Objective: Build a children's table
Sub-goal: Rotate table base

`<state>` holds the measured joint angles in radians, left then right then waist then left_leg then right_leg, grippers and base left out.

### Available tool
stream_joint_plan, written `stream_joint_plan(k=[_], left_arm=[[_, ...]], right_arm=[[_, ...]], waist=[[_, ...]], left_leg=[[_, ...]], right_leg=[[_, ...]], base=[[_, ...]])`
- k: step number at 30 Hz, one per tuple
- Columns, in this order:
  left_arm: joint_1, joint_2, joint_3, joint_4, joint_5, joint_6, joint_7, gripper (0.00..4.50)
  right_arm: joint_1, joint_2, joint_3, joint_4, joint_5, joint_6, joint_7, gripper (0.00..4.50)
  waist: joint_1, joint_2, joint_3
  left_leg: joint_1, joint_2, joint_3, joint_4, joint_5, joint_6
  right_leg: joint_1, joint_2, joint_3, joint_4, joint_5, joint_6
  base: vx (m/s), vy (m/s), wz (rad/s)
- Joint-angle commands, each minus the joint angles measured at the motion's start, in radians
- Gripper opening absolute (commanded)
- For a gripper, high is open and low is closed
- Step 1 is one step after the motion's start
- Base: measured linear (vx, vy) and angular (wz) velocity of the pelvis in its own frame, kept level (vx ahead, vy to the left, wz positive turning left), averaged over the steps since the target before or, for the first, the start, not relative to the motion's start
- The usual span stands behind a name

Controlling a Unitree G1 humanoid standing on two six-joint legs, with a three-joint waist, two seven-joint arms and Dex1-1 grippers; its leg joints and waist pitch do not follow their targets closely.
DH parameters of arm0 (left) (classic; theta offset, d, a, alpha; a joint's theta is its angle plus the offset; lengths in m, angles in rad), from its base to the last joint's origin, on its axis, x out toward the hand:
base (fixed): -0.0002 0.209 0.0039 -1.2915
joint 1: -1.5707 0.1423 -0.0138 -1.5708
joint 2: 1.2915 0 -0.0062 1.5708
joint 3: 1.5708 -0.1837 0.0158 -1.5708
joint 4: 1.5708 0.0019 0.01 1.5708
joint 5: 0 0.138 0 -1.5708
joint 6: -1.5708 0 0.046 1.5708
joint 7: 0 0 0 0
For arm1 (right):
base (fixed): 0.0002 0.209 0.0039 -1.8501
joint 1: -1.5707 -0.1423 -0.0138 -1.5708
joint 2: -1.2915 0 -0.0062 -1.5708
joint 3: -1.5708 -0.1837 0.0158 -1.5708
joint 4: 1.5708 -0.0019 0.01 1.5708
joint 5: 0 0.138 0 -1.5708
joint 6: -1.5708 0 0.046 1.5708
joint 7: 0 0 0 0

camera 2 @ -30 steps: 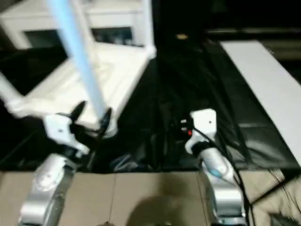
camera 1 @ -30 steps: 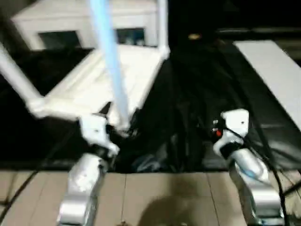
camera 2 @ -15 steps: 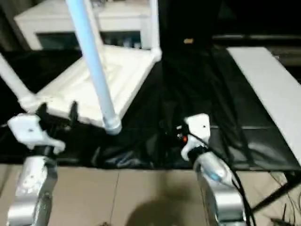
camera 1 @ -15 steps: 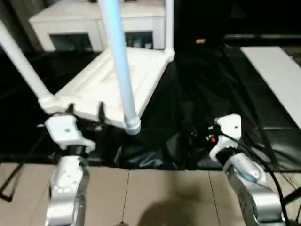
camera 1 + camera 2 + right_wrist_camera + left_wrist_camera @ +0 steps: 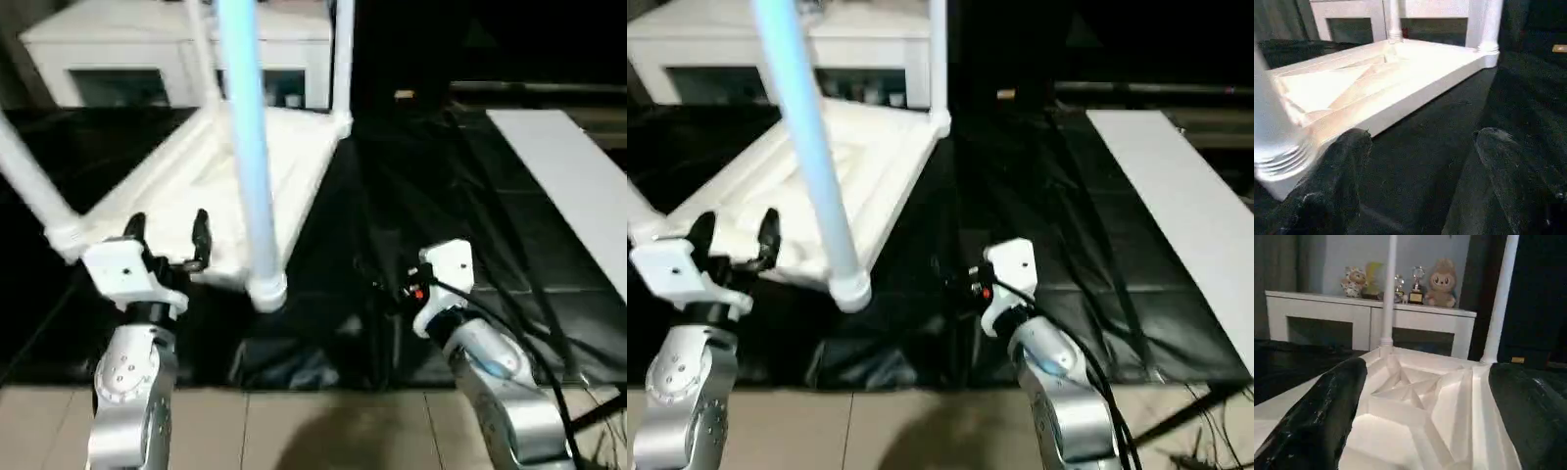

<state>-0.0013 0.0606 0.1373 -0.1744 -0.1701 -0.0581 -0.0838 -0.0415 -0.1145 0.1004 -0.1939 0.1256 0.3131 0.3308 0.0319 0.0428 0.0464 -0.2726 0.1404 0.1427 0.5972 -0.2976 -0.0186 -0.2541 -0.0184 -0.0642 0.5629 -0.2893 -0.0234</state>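
The children's table lies upside down on a black sheet, its ribbed tabletop (image 5: 171,181) facing up. White legs stand in its corner sockets: a near one (image 5: 252,157), one at the left corner (image 5: 29,176) and one at the far right corner (image 5: 343,59). My left gripper (image 5: 167,233) is open at the tabletop's near edge, left of the near leg, with nothing between its fingers (image 5: 1317,416). My right gripper (image 5: 1420,156) is open low over the black sheet, right of the near corner socket (image 5: 1278,156), and holds nothing.
A white cabinet (image 5: 176,49) with glass doors stands behind the table, with toys and trophies (image 5: 1415,281) on top. A flat white board (image 5: 568,166) lies at the right on the black sheet (image 5: 411,176). Cables (image 5: 529,313) run from my right arm. Tiled floor (image 5: 323,431) is nearest me.
My left gripper has drawn away from the near leg's base and now stands to its left, still open. The right arm has moved a little to the left. The camera view has shifted.
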Motion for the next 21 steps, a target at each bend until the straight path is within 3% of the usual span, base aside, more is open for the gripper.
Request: stream_joint_plan(k=[1, 2, 3, 4, 5, 6, 7, 8, 9, 10, 11, 12, 13, 14, 15, 16, 17, 18, 20, 21], left_arm=[[-0.001, 0.022, 0.014, 0.001, 0.005, 0.013, -0.004, 4.47], [-0.002, 0.026, 0.015, 0.001, 0.005, 0.013, -0.005, 4.47], [-0.006, 0.028, 0.019, 0.005, 0.003, 0.015, -0.005, 4.47], [-0.007, 0.03, 0.023, 0.01, 0.007, 0.012, -0.003, 4.47], [-0.006, 0.028, 0.03, 0.009, -0.015, 0.029, -0.009, 4.47], [-0.001, 0.039, 0.027, 0.011, -0.014, 0.048, -0.02, 4.47], [0.01, 0.059, 0.02, 0.016, -0.024, 0.064, -0.054, 4.47], [0.015, 0.065, 0.018, 0.02, -0.036, 0.064, -0.072, 4.47], [0.021, 0.069, 0.019, 0.022, -0.054, 0.06, -0.091, 4.47], [0.027, 0.081, 0.021, 0.025, -0.065, 0.053, -0.115, 4.47], [0.032, 0.094, 0.028, 0.033, -0.088, 0.038, -0.147, 4.47], [0.032, 0.122, 0.047, 0.057, -0.121, 0.028, -0.192, 4.47], [0.03, 0.133, 0.054, 0.069, -0.12, 0.029, -0.196, 4.47], [0.023, 0.143, 0.069, 0.081, -0.137, 0.038, -0.209, 4.47], [0.016, 0.152, 0.086, 0.092, -0.155, 0.046, -0.224, 4.47], [0.009, 0.166, 0.098, 0.106, -0.157, 0.044, -0.235, 4.47], [0.005, 0.175, 0.104, 0.114, -0.163, 0.048, -0.249, 4.47], [0.004, 0.19, 0.102, 0.118, -0.174, 0.057, -0.28, 4.47], [-0.003, 0.233, 0.083, 0.12, -0.207, 0.095, -0.368, 4.47], [-0.004, 0.245, 0.076, 0.12, -0.222, 0.106, -0.395, 4.47]], right_arm=[[-0.019, -0.002, 0.022, 0.003, 0.002, 0.004, 0.004, 3.81], [-0.018, -0.004, 0.027, 0.005, -0.004, 0.003, 0.005, 3.81], [-0.019, -0.008, 0.03, 0.01, -0.01, -0.003, 0.006, 3.81], [-0.018, -0.009, 0.03, 0.013, -0.012, -0.007, 0.008, 3.81], [-0.017, -0.012, 0.031, 0.015, -0.015, -0.009, 0.009, 3.81], [-0.016, -0.013, 0.031, 0.014, -0.016, -0.009, 0.012, 3.81], [-0.013, -0.015, 0.03, 0.008, -0.012, -0.006, 0.018, 3.81], [-0.012, -0.016, 0.03, 0.007, -0.01, -0.006, 0.021, 3.81], [-0.01, -0.017, 0.03, 0.007, -0.01, -0.007, 0.022, 3.81], [-0.008, -0.02, 0.032, 0.006, -0.011, -0.01, 0.027, 3.81], [-0.006, -0.024, 0.034, 0.004, -0.01, -0.012, 0.031, 3.81], [-0.002, -0.03, 0.035, 0.005, -0.008, -0.017, 0.032, 3.81], [-0.002, -0.031, 0.035, 0.006, -0.008, -0.019, 0.031, 3.81], [-0.002, -0.034, 0.034, 0.006, -0.007, -0.019, 0.032, 3.81], [-0.002, -0.036, 0.033, 0.005, -0.006, -0.02, 0.032, 3.81], [-0.003, -0.037, 0.031, 0.004, -0.003, -0.021, 0.033, 3.81], [-0.004, -0.039, 0.03, 0.004, -0.001, -0.02, 0.033, 3.81], [-0.005, -0.04, 0.027, 0.006, 0.001, -0.021, 0.034, 3.81], [-0.009, -0.048, 0.018, 0.011, 0.012, -0.018, 0.047, 3.81], [-0.01, -0.05, 0.017, 0.013, 0.015, -0.02, 0.054, 3.81]], waist=[[0.023, -0.004, -0.067], [0.022, 0.002, -0.075], [-0.018, 0.032, -0.089], [-0.075, 0.021, -0.097], [-0.065, 0.013, -0.083], [-0.068, 0.002, -0.074], [-0.07, -0.013, -0.074], [-0.068, -0.034, -0.077], [-0.015, -0.082, -0.084], [-0.015, -0.082, -0.084], [0.0, -0.087, -0.08], [0.003, -0.068, -0.074], [0.0, -0.052, -0.069], [-0.004, -0.021, -0.066], [-0.016, 0.021, -0.055], [-0.013, 0.013, -0.054], [-0.012, 0.017, -0.04], [-0.009, 0.009, -0.034], [-0.004, 0.0, -0.025], [-0.001, -0.004, -0.021]], left_leg=[[-0.075, 0.0, -0.012, -0.036, 0.066, 0.146], [-0.057, 0.001, -0.019, -0.041, 0.111, 0.159], [0.103, 0.074, -0.104, -0.059, 0.281, 0.279], [0.232, 0.203, -0.233, -0.057, 0.428, 0.483], [0.195, 0.178, -0.224, -0.043, 0.541, 0.506], [0.137, 0.097, -0.153, -0.055, 0.564, 0.44], [0.126, 0.045, -0.124, -0.039, 0.585, 0.405], [0.12, -0.028, -0.079, 0.001, 0.569, 0.343], [-0.078, -0.127, -0.045, 0.156, 0.121, 0.198], [-0.078, -0.127, -0.045, 0.156, 0.121, 0.198], [-0.119, -0.042, -0.099, 0.147, 0.198, 0.037], [-0.099, -0.033, -0.101, 0.093, 0.304, 0.0], [-0.088, -0.031, -0.097, 0.053, 0.35, -0.009], [-0.089, -0.02, -0.097, 0.008, 0.401, -0.02], [-0.103, 0.044, -0.098, -0.027, 0.271, -0.045], [-0.087, 0.068, -0.094, -0.034, 0.138, -0.037], [-0.07, 0.077, -0.081, -0.051, -0.103, -0.045], [-0.066, 0.078, -0.063, -0.059, -0.239, -0.061], [-0.061, 0.073, -0.045, -0.064, -0.312, -0.071], [-0.051, 0.072, -0.033, -0.071, -0.348, -0.078]], right_leg=[[0.117, -0.081, 0.09, -0.077, -0.089, -0.184], [0.107, -0.055, 0.077, -0.062, -0.007, -0.157], [-0.037, -0.007, 0.007, 0.047, 0.092, -0.05], [-0.214, -0.056, -0.003, 0.158, -0.167, 0.088], [-0.259, -0.086, 0.013, 0.195, -0.117, 0.128], [-0.272, -0.075, 0.005, 0.192, 0.061, 0.098], [-0.268, -0.072, 0.01, 0.142, 0.176, 0.053], [-0.249, -0.077, 0.023, 0.069, 0.317, -0.008], [-0.008, -0.258, 0.23, 0.001, 0.565, -0.219], [-0.008, -0.258, 0.23, 0.001, 0.565, -0.219], [-0.004, -0.23, 0.203, 0.069, 1.292, -0.363], [-0.054, -0.185, 0.133, 0.069, 1.51, -0.289], [-0.084, -0.147, 0.091, 0.057, 1.401, -0.243], [-0.09, -0.115, 0.065, 0.055, 1.208, -0.206], [-0.079, -0.06, 0.034, 0.053, 0.535, -0.13], [-0.082, -0.069, 0.037, 0.031, 0.337, -0.13], [-0.089, -0.087, 0.055, 0.011, 0.099, -0.168], [-0.091, -0.098, 0.064, -0.011, -0.054, -0.185], [-0.101, -0.104, 0.073, -0.023, -0.2, -0.173], [-0.109, -0.114, 0.08, -0.038, -0.359, -0.133]], base=[[0.207, 0.046, 0.17], [0.103, 0.024, 0.12], [0.221, 0.036, 0.27], [0.23, -0.025, 0.05], [0.243, -0.037, -0.02], [0.124, -0.05, -0.17], [-0.055, -0.015, -0.08], [-0.102, -0.009, 0.07], [-0.102, -0.009, 0.07], [0.052, 0.013, 0.27], [0.048, 0.006, 0.21], [0.048, 0.006, 0.21], [-0.181, -0.047, -0.02], [-0.238, -0.033, -0.17], [-0.238, -0.033, -0.17], [-0.086, -0.002, 0.0], [-0.021, 0.007, 0.21], [-0.021, 0.007, 0.21], [-0.029, 0.011, 0.08], [0.0, 0.0, 0.0]])
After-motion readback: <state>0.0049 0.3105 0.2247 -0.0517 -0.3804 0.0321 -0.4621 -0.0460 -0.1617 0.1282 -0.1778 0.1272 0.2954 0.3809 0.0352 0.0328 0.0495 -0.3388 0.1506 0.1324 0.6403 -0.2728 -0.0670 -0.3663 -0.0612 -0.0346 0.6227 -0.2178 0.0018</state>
